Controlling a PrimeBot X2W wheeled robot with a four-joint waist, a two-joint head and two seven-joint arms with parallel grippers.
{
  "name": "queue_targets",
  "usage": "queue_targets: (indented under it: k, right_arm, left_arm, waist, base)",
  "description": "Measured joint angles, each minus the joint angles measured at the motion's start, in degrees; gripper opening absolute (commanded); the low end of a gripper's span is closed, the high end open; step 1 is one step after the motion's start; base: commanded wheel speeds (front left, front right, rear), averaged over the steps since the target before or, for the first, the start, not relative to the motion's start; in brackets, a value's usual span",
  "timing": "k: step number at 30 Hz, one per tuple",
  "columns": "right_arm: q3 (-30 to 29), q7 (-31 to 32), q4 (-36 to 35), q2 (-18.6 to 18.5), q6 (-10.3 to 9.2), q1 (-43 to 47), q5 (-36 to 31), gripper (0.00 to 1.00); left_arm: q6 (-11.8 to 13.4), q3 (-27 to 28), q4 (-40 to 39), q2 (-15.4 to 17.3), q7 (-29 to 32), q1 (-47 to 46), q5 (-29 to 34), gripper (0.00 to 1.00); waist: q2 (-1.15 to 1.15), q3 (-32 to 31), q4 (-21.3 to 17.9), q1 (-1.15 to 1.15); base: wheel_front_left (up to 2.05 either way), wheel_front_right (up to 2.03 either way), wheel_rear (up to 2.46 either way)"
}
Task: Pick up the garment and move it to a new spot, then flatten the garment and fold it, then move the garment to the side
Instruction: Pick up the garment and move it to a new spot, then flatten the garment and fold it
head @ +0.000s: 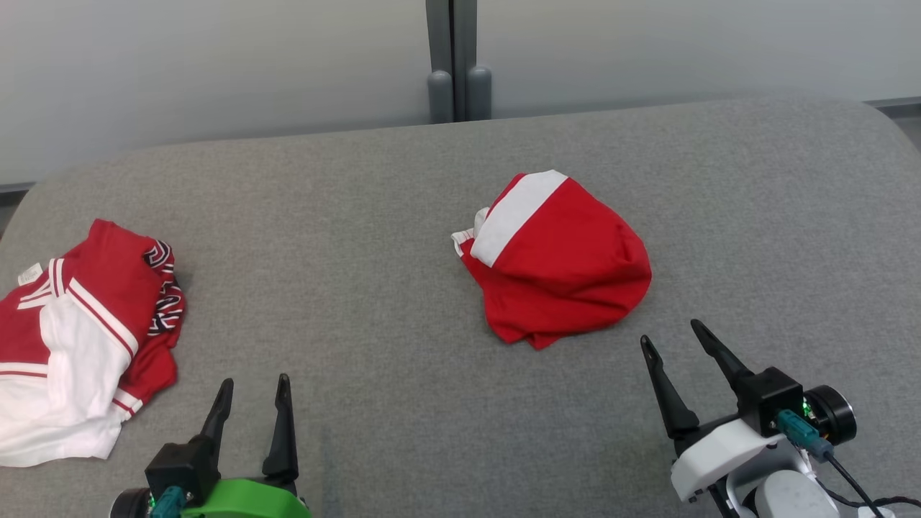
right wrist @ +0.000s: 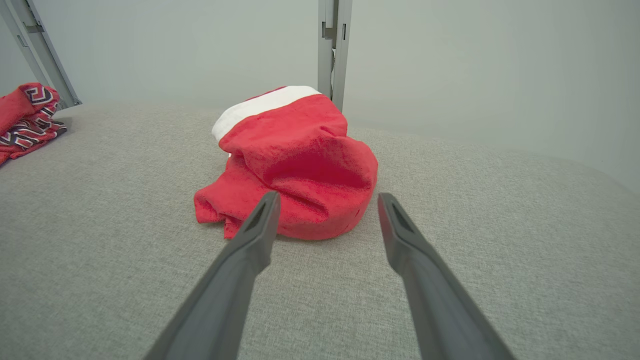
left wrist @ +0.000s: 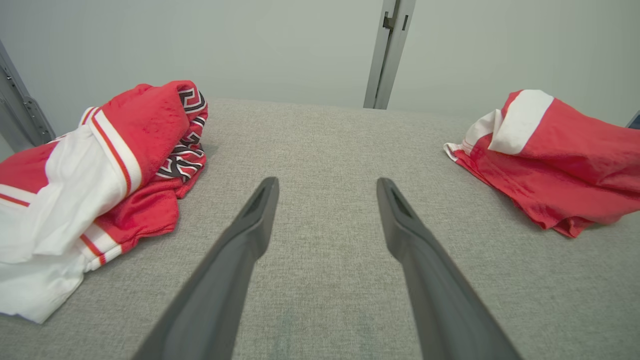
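**Red garment** [head: 557, 259]: one piece, crumpled into a rounded bundle with a white band across its upper left. It lies on the grey padded surface [head: 374, 237], a little right of centre in the head view. What kind of garment it is cannot be made out, since any sleeves, legs or openings are tucked under the folds. Nothing grips it.

**Striped heap** [head: 86, 338]: a second bundle of red and white cloth with black-patterned trim and a small pale label. It lies at the surface's left side, well apart from the red garment. The head view's left edge cuts it off, so its full extent is unknown.

**Left gripper** [head: 255, 379]: the fingers are spread wide with nothing between them. It is over bare fabric, near the striped heap. The frame bottom cuts off its body.

**Right gripper** [head: 670, 330]: the fingers are spread wide and empty, pointing toward the red garment's near side, close to it but apart. In the right wrist view one fingertip overlaps the cloth's edge, and contact cannot be judged there.

**Grey post** [head: 458, 61]: a double upright behind the far edge, against a pale wall. Its top is cut off.
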Motion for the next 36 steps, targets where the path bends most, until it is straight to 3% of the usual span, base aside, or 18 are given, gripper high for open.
queue_targets:
  k: [5,10,17,18,22,28,32,33,34,35,36]
  right_arm:
    - [1.1,0.0,0.37,-0.92,0.0,-3.29,0.02,1.0]
    - [4.23,0.0,2.92,-4.19,0.0,-12.06,0.76,1.0]
    - [10.0,-0.01,13.83,-8.93,0.0,-30.25,2.85,1.0]
    - [11.96,0.15,18.26,-9.76,0.0,-35.16,4.17,1.0]
    - [16.03,1.78,25.31,-10.42,0.0,-42.52,7.47,1.0]
    - [22.47,6.9,33.53,-10.88,0.01,-47.46,14.45,1.0]
    - [28.44,10.13,35.15,-11.8,0.01,-48.69,20.94,1.0]
    - [29.67,10.48,35.09,-12.27,0.0,-48.85,22.23,0.87]
    - [31.0,11.16,35.04,-12.83,0.01,-48.95,23.56,0.43]
    - [32.17,11.41,34.89,-13.32,0.01,-48.99,24.68,0.28]
    - [32.9,11.7,34.76,-13.62,0.0,-49.05,25.74,0.0]
  left_arm:
    - [-0.01,-1.69,-0.16,-0.15,0.0,-1.71,-0.62,1.0]
    - [-0.01,-3.53,-0.18,-0.22,0.0,-4.19,-1.07,1.0]
    - [-0.09,-5.21,0.36,-0.27,0.0,-7.63,-2.19,1.0]
    - [-0.09,-5.57,0.54,-0.26,0.0,-8.33,-2.57,1.0]
    - [-0.09,-6.32,0.62,-0.26,0.0,-9.53,-3.28,1.0]
    - [-0.09,-6.79,0.73,-0.27,0.0,-10.68,-4.05,1.0]
    - [-0.09,-6.89,0.55,-0.27,0.0,-11.14,-4.48,1.0]
    - [-0.09,-6.84,0.48,-0.27,0.0,-11.14,-4.53,1.0]
    - [-0.09,-6.8,0.43,-0.27,0.0,-11.16,-4.53,1.0]
    - [-0.09,-6.76,0.37,-0.27,0.0,-11.2,-4.53,1.0]
    - [-0.09,-6.75,0.33,-0.27,0.0,-11.25,-4.55,1.0]
  waist:
    - [0.0,1.55,0.51,0.0]
    - [0.0,4.0,1.31,0.0]
    - [0.0,8.14,3.27,0.0]
    - [0.0,9.22,4.13,0.0]
    - [0.0,11.15,5.86,0.0]
    - [0.0,13.77,8.17,0.0]
    - [0.0,15.29,9.59,0.0]
    - [0.0,15.53,9.76,0.0]
    - [0.0,15.74,9.89,0.0]
    - [0.0,15.91,9.96,0.0]
    - [0.0,16.01,9.98,0.0]
  base:
    - [0.0,0.0,0.0]
    - [0.0,0.0,0.0]
    - [0.0,0.0,0.0]
    - [0.0,0.0,0.0]
    - [0.0,0.0,0.0]
    - [0.0,0.0,0.0]
    - [0.0,0.0,0.0]
    - [0.0,0.0,0.0]
    - [0.0,0.0,0.0]
    - [0.0,0.0,0.0]
    - [0.0,0.0,0.0]
